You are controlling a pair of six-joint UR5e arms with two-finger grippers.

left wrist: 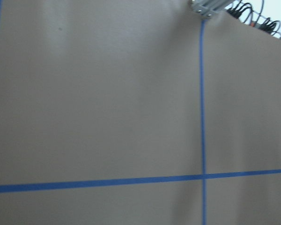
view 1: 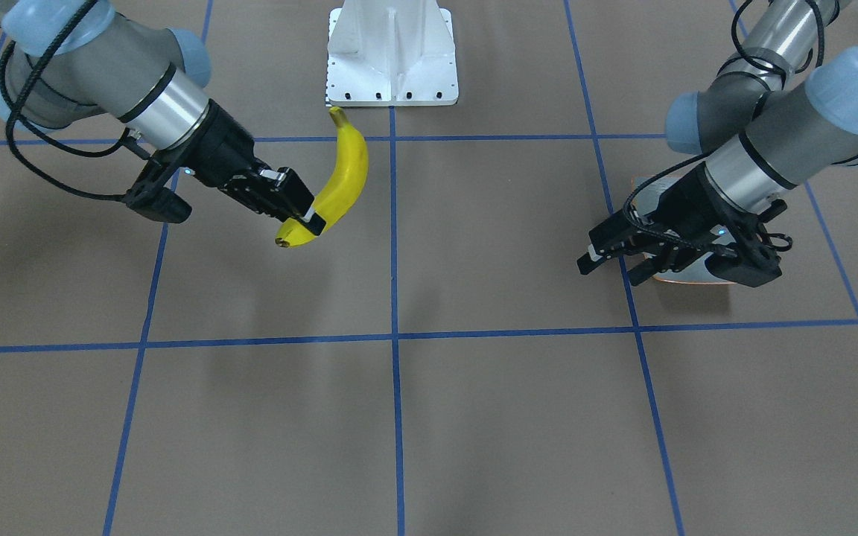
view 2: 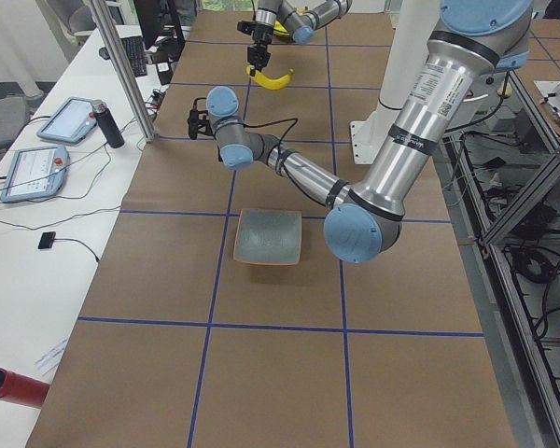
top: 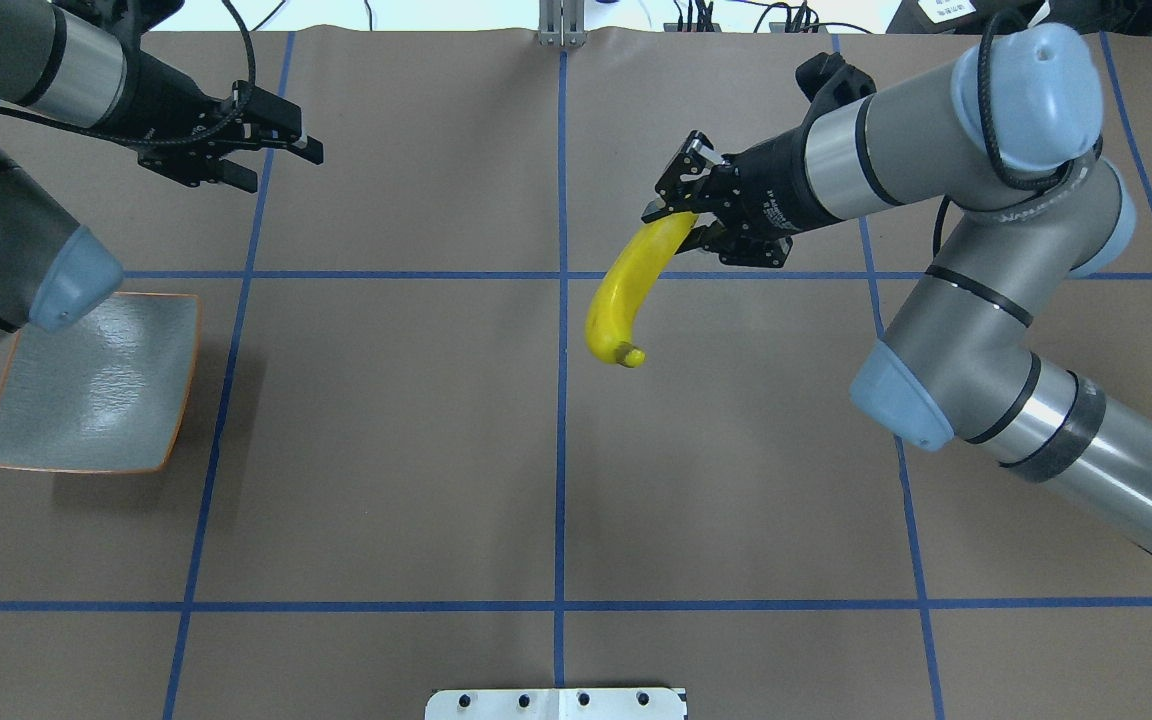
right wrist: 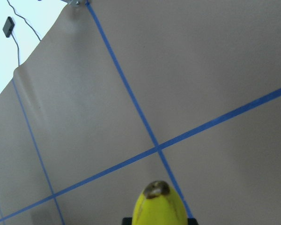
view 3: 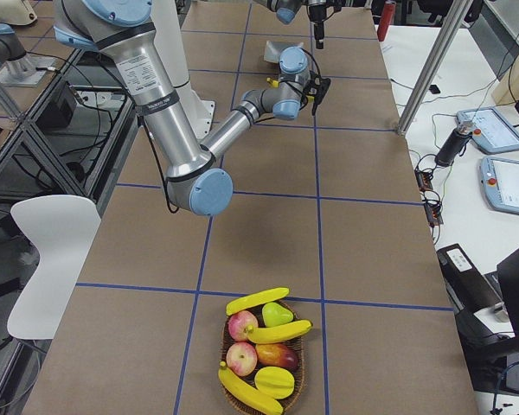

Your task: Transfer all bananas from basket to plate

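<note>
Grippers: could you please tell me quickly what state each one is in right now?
Left gripper: open, holding nothing.
Right gripper: closed on one end of a banana.

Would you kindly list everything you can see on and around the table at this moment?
Held banana: one, yellow, in the air over the table's middle.
Basket bananas: three, yellow, in the basket.
Basket: one, brown wicker, table's end on the robot's right.
Apples: two, red-pink, in the basket.
Pear: one, green, in the basket.
Other fruit: two, one red-yellow, one yellow, in the basket.
Plate: one, grey-blue with orange rim, empty, robot's left side.
Table: one, brown, blue tape lines.
Tablets: two, side bench.
Robot base: one, white, between the arms.
Left hand: black, open, above the table past the plate.
Right hand: black, shut on the held banana.
</note>
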